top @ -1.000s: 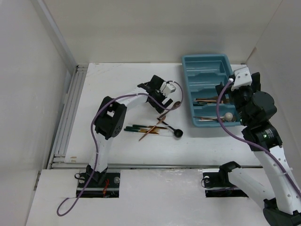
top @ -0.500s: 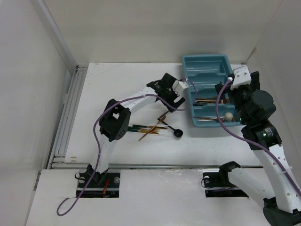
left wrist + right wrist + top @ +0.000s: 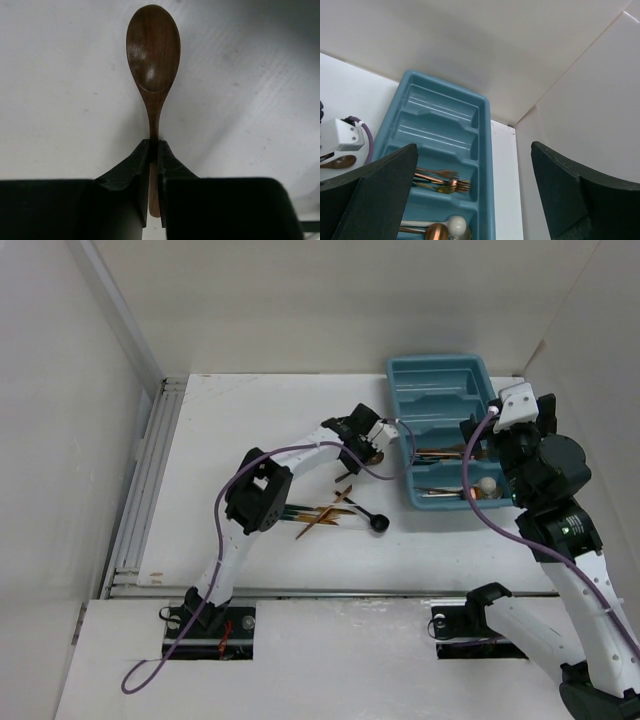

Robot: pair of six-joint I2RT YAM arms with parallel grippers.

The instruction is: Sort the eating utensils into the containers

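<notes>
White all round on this one: plain white walls (image 3: pixel 350 300) boxing in a matte white worktop (image 3: pixel 250 410). Closest to the arm bases there's a loose bunch (image 3: pixel 315 513) of slim pieces lying crossed over each other. As far as I can tell they have dark green handles and copper-coloured ends. A black spoon (image 3: pixel 379 525) with a little round head lies just beside them. That's the work left: maybe half a dozen pieces, too tangled to count properly. I'd call the job around halfway.

A bit further out, the left pincer (image 3: pixel 154 147) is clamped tight on the neck of a brown spoon (image 3: pixel 153 50). It looks like wood, with faint grain, a smooth oval bowl facing up and a thin stem. I can't tell whether it's off the surface or resting on it. It sits between the bunch and the tray, so my guess is it goes in next.

Then the tray (image 3: pixel 487 150): teal, glossy moulded plastic with rounded corners and long compartments side by side. The nearer compartments already hold some shiny copper forks (image 3: pixel 445 182) and a cream-white spoon (image 3: pixel 455 225) with a round head, right next to a copper one. The two farthest compartments show nothing in them. The right pincer (image 3: pixel 475 200) hangs above the tray, jaws spread wide, gripping nothing.
</notes>
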